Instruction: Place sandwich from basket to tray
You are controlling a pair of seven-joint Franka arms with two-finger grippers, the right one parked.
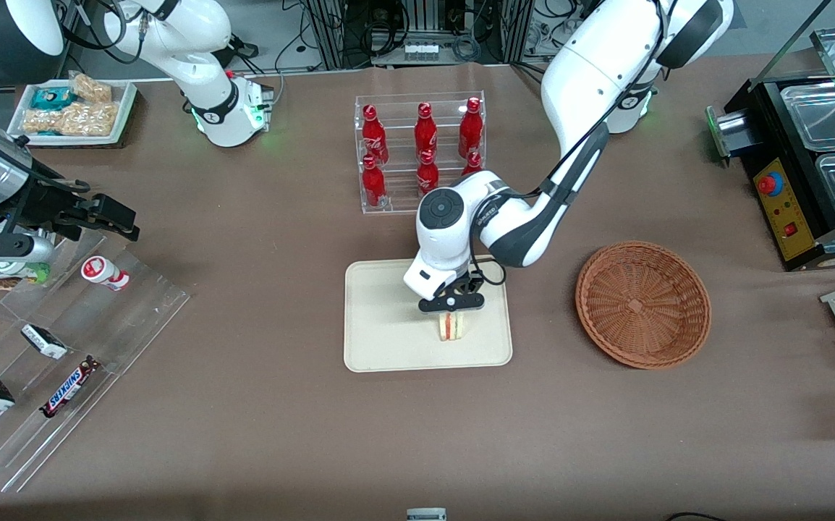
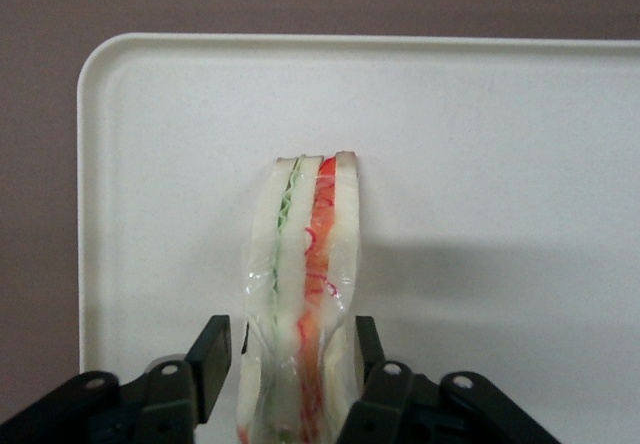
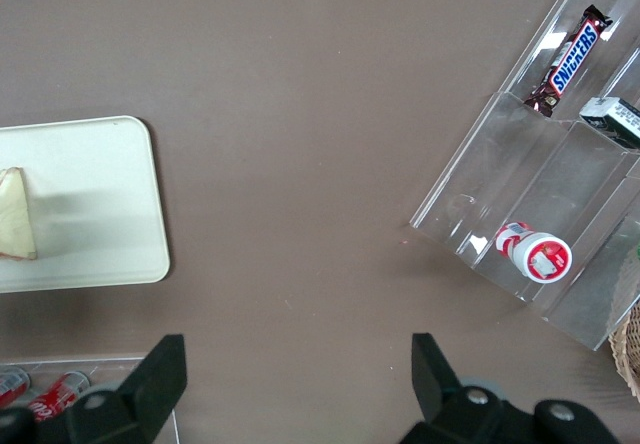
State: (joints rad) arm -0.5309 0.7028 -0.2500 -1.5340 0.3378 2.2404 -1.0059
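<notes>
Standing the sandwich [image 1: 451, 326] on its edge on the tray [image 1: 381, 340], the end effector [image 1: 452, 310] clamps it, basket [image 1: 642, 304] empty nearby.

The sandwich [image 2: 300, 294] is wrapped in thin, shiny clear film that crinkles where the gripper [image 2: 290, 364] holds it between matt black plastic fingers [image 2: 212, 356]. The tray [image 1: 381, 340] looks like smooth matt cream plastic. The basket [image 1: 642, 305] is rough woven wicker. The surface [image 1: 244, 405] is dull brown.
</notes>
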